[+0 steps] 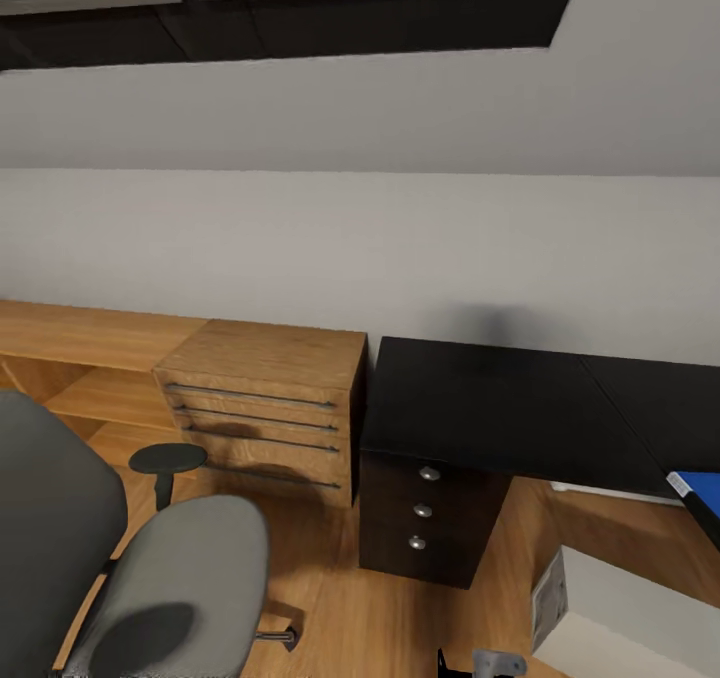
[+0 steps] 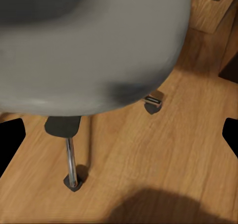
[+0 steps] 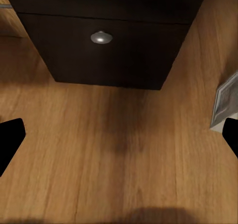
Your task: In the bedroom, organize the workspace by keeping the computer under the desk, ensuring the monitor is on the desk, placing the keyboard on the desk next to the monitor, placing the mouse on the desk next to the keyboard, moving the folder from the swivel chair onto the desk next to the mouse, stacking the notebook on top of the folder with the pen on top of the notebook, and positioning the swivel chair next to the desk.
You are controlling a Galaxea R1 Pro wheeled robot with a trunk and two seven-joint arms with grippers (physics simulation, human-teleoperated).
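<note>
Swivel chair point(image 1: 150, 578) left; desk point(image 1: 500, 408) against wall; wood floor point(image 1: 340, 608) between.

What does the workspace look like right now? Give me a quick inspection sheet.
Surface: black desk, visible top bare; three-knob drawer unit beneath.
Job's things: grey swivel chair at lower left, seat bare, apart from the desk; blue item at the desk's right edge, identity unclear; white box on the floor under the desk, possibly the computer.
Clutter: nothing seen.
Grippers: dark fingers at both wrist views' edges, spread, holding nothing.
Cables: nothing seen.
Surroundings: wooden drawer cabinet, wood floor, white wall.
</note>
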